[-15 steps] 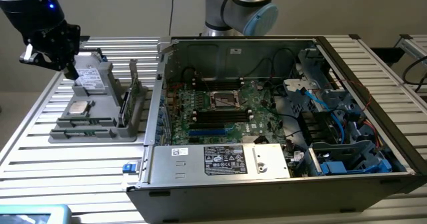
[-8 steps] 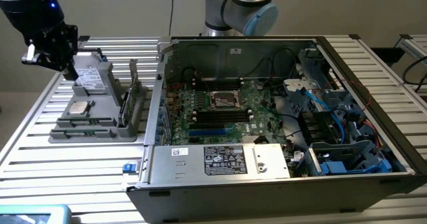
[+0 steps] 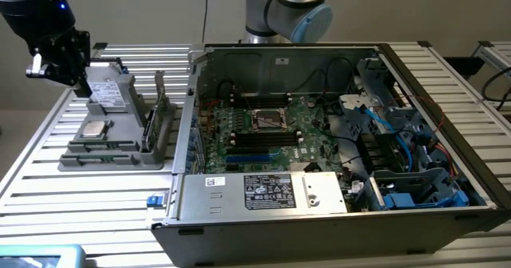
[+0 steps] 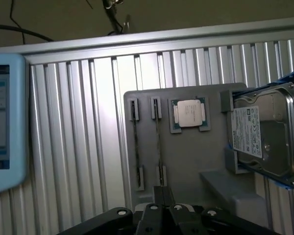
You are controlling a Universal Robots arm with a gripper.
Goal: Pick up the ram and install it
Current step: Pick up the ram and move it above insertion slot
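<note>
Ram point(image 4: 159, 142) slotted in holder point(image 4: 196, 156), near claw point(image 4: 163, 193) (shut).

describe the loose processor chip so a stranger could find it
Find the grey tray at the exterior view's left of the open computer case. The chip lies flat mid-tray: small, square, silver, unlike the boxy drive and the thin upright sticks beside it.

Even indoor light, soft shadows, glare on bare metal.
In the exterior view the slatted desk point(image 3: 96, 190) gleams pale, while the open computer case point(image 3: 319, 235) is shaded and dark inside; in the wrist view the desk's slats flare white.
</note>
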